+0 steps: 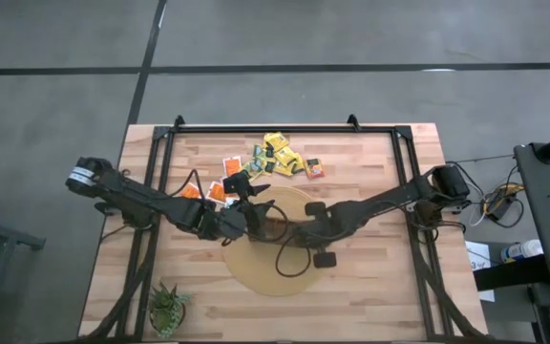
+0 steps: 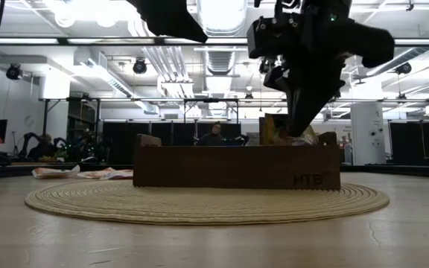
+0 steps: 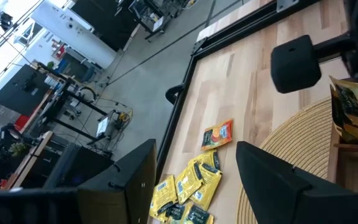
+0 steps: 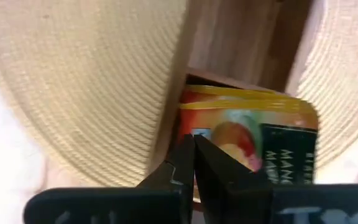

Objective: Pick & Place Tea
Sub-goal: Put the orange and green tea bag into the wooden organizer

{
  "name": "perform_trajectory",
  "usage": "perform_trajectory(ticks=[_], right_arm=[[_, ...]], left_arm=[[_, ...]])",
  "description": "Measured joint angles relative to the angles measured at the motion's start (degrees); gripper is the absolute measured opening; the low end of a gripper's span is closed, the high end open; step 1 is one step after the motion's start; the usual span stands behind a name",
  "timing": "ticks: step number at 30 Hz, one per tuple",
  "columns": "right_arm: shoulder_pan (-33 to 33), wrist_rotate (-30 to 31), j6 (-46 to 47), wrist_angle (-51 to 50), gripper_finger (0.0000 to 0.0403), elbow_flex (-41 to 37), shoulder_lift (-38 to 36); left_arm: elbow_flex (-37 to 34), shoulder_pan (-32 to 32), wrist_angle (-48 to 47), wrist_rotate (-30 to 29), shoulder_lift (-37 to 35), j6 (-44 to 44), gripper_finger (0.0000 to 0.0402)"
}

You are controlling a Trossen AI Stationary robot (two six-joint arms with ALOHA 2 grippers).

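Observation:
Loose tea sachets lie flat on the table's far half: a yellow heap, an orange one, more orange ones. The long brown box stands on a round woven mat, and sachets stick up from its right end. My right gripper is shut and points down into that end, over an orange and dark green sachet. My left gripper is open, above the table just short of the yellow heap. My right gripper comes from above with shut fingertips in front of the flat face of the orange and dark green sachet, which lies in the box's compartment. Whether the tips touch that face, I cannot tell.
Both arms cross over the mat and hide most of the box from above. A black frame runs along the table's far edge and down both sides. A small potted plant stands at the near left corner. A person sits in the room beyond the table.

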Motion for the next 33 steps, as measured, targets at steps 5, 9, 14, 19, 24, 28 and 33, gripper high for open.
perform_trajectory(ticks=[5,9,14,19,24,28,33], right_arm=[[-0.23,0.84,0.05,1.96,0.0008,-1.11,1.65],[-1.36,-4.12,-1.12,2.19,0.0008,-1.45,4.51],[-2.25,-6.32,-1.36,1.06,0.0008,-0.89,5.15],[-2.01,-4.08,-0.01,0.73,0.0008,-0.42,2.73],[-1.31,0.33,1.94,0.7,0.0008,-0.58,0.28],[-0.97,0.93,3.56,0.78,0.0008,-0.85,-0.31],[-0.76,0.9,4.29,-1.41,0.0008,-1.09,-0.47]], left_arm=[[0.0,0.0,-0.02,0.02,0.0,-0.04,0.0215],[0.0,0.0,-0.01,0.01,0.0,-0.07,0.0215],[0.0,0.0,-0.02,0.3,0.0,-0.09,0.0215],[0.0,0.0,-0.04,0.62,0.0,-0.08,0.0215],[0.0,0.01,-0.04,0.9,0.0,-0.09,0.0215],[0.0,0.02,-0.06,0.96,0.0,-0.07,0.0215],[0.0,0.0,-0.04,0.95,0.0,-0.07,0.0215]])
